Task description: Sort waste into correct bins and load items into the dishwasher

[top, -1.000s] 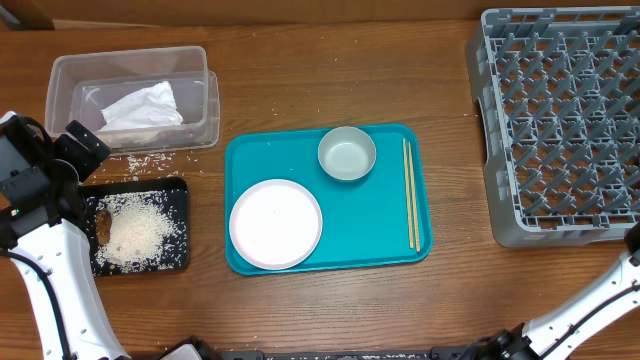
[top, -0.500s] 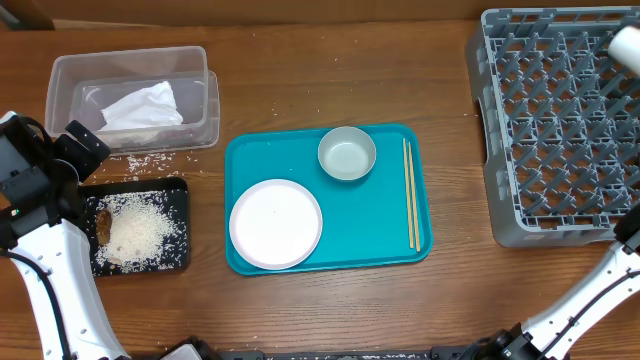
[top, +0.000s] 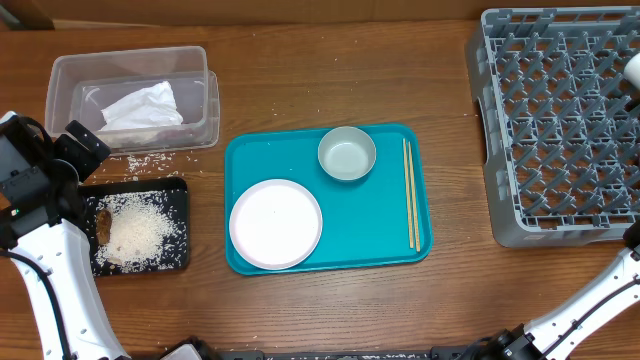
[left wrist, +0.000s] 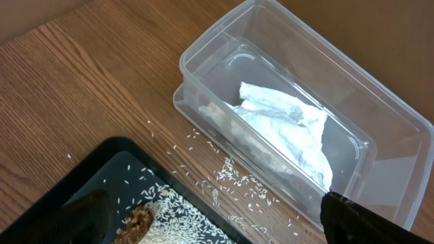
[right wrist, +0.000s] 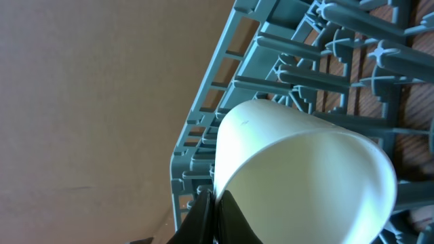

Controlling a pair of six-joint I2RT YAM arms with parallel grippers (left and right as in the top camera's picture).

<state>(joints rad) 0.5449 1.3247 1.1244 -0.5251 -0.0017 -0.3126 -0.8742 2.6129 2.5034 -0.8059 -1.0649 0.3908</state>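
My right gripper [right wrist: 213,197] is shut on the rim of a small white dish [right wrist: 305,176], held above the grey dish rack [right wrist: 271,61]. In the overhead view the dish [top: 632,69] shows at the right edge over the rack [top: 560,120]. My left gripper [left wrist: 218,227] stands open over the gap between the black tray [left wrist: 102,176] and the clear tub [left wrist: 203,68], holding nothing. A crumpled napkin [top: 140,105] lies in the tub. Rice [top: 135,230] and a brown lump [left wrist: 139,220] lie on the black tray. The white plate [top: 275,224], the silvery bowl [top: 347,154] and the chopsticks [top: 410,194] rest on a teal tray [top: 370,230].
Loose rice grains [left wrist: 237,179] are scattered on the wooden table between the tub and the black tray. The left arm [top: 40,230] stands along the table's left edge. The rack fills the right side of the table.
The white dish came into the overhead view at the right edge above the rack, then moved a little toward the front. The left arm has not moved.
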